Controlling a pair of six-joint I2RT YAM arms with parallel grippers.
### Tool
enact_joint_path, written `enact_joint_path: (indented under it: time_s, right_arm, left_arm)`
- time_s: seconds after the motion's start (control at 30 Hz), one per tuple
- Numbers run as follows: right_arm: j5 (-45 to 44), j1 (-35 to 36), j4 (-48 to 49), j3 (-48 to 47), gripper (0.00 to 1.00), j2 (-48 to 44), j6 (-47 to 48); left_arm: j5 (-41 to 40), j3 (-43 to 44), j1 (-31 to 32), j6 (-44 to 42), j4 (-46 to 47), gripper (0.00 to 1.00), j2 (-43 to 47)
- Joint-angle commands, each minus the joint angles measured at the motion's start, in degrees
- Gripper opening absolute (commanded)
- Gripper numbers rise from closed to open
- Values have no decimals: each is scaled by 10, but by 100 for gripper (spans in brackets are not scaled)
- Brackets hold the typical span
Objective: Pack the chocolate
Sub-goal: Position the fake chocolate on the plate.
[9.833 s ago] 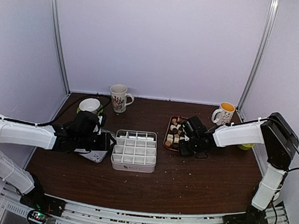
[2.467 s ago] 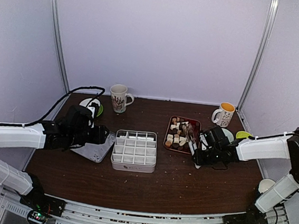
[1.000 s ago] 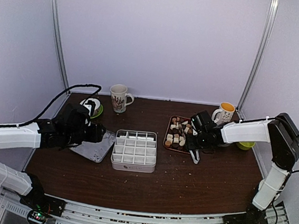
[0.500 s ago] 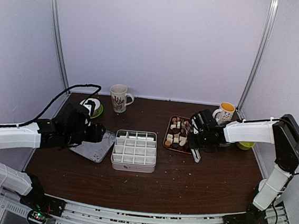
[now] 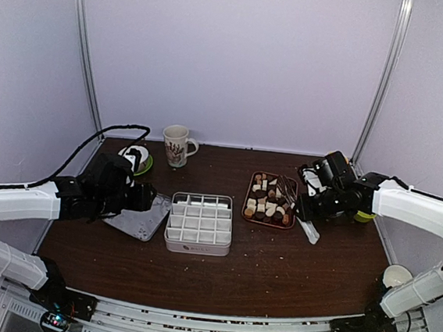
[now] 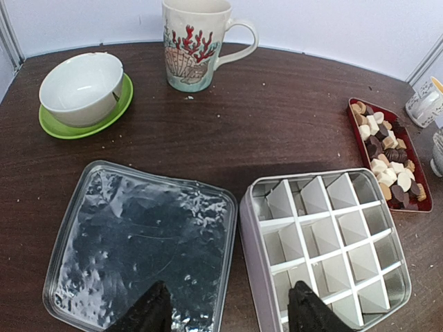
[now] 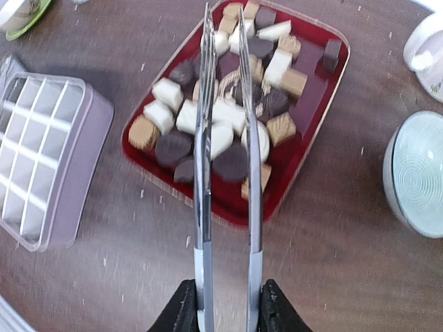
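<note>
Right fingers (image 7: 181,308) are clamping shiny metal tongs (image 7: 201,207) above cubed brown, tan, cream chocolate (image 7: 223,116) in red tray (image 7: 311,90); left fingers (image 6: 149,315) are hanging apart.

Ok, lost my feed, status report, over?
Left end effector open at lid edge. Right end effector shut on tongs over tray. Chocolate all in tray, box empty. Nothing blocking.

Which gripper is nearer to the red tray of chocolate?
Right. The right gripper is just beside the red tray, holding tongs over the chocolate. The left gripper is on the far side of the divided box, by the clear lid.
</note>
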State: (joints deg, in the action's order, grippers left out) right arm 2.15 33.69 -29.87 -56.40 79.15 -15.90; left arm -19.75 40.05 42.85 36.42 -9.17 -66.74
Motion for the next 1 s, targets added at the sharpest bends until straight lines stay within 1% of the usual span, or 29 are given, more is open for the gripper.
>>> enact_joint_path:
  time_s: [0.0,0.13,0.23,0.37,0.53,0.6,0.97]
  right_arm:
    - [44,-1,-144,-5,30,-47,24]
    - [73,-1,-213,-7,32,-76,25]
    - [77,-1,-233,-3,32,-84,24]
    - [68,-1,-224,2,32,-75,14]
    - [67,-2,-182,9,32,-47,2]
    - [48,-2,-178,3,32,-33,0]
    - [7,-2,-169,-6,33,19,-7]
  left_arm:
    - [-2,12,0,-8,9,60,5]
    - [1,13,0,-8,14,60,2]
    - [4,16,0,-11,15,60,0]
    - [6,17,0,-13,17,60,-1]
    - [6,13,0,-14,18,60,3]
    - [6,13,0,-14,17,60,6]
    - [-2,5,0,-14,20,61,11]
